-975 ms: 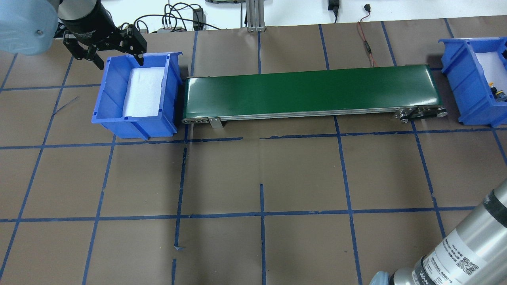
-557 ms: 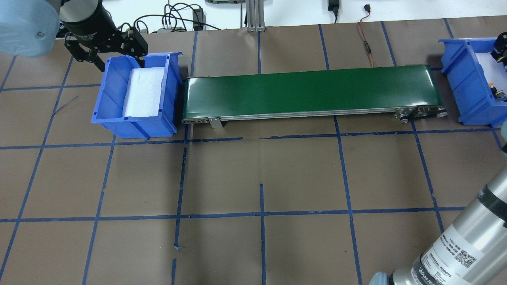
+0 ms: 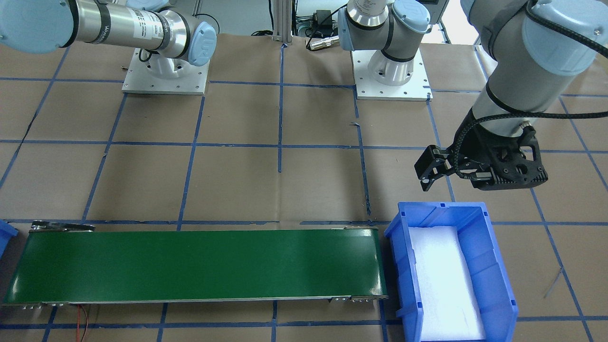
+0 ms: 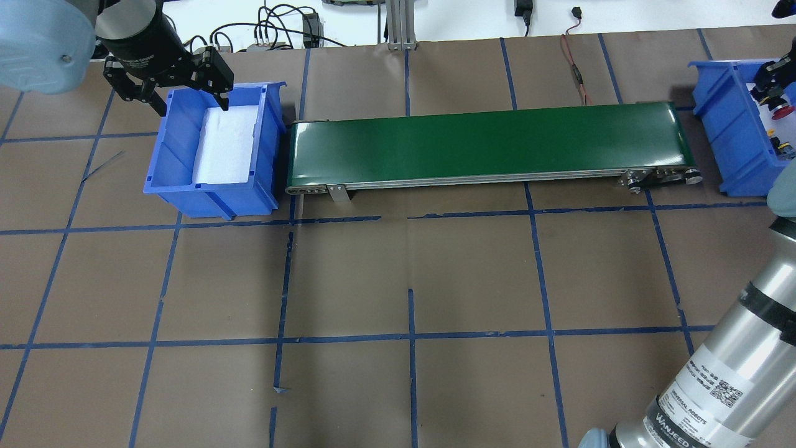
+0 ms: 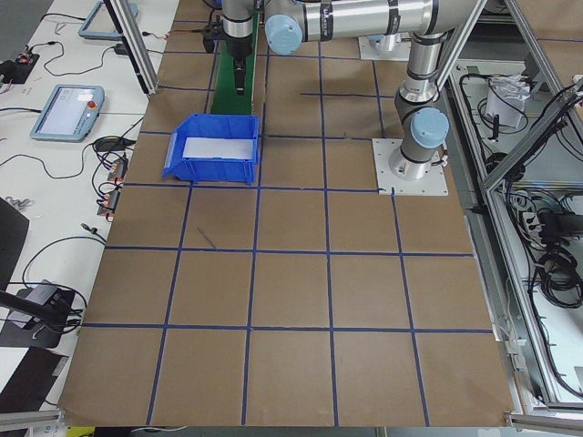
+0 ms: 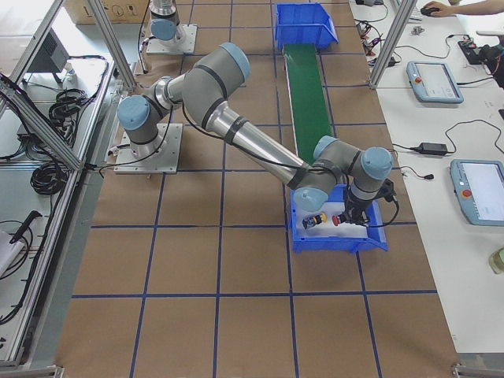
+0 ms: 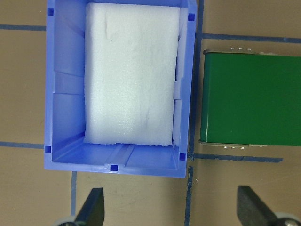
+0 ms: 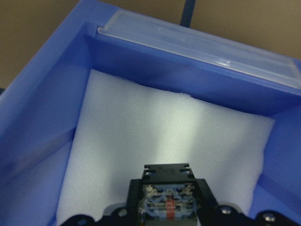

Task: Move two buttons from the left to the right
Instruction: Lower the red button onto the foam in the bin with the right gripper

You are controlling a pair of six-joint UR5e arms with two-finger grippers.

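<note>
My right gripper [image 4: 770, 86] is shut on the red button [image 4: 782, 111] and holds it over the white foam inside the right blue bin [image 4: 724, 124]. In the right wrist view the button's grey block body [image 8: 168, 200] sits between the jaws. The exterior right view shows the red button [image 6: 336, 220] low in the bin, next to the yellow button [image 6: 314, 220], which lies on the foam. My left gripper [image 4: 180, 87] is open and empty above the far rim of the left blue bin [image 4: 211, 186], which holds only white foam [image 7: 131, 75].
A green conveyor belt [image 4: 485, 140] runs between the two bins and carries nothing. Cables and an aluminium post [image 4: 398, 25] stand at the table's far edge. My right arm's silver link [image 4: 727, 373] crosses the near right corner.
My right gripper has come into the overhead view over the right bin, carrying the red button. My left gripper has shifted slightly at the left bin's far rim and stays open.
</note>
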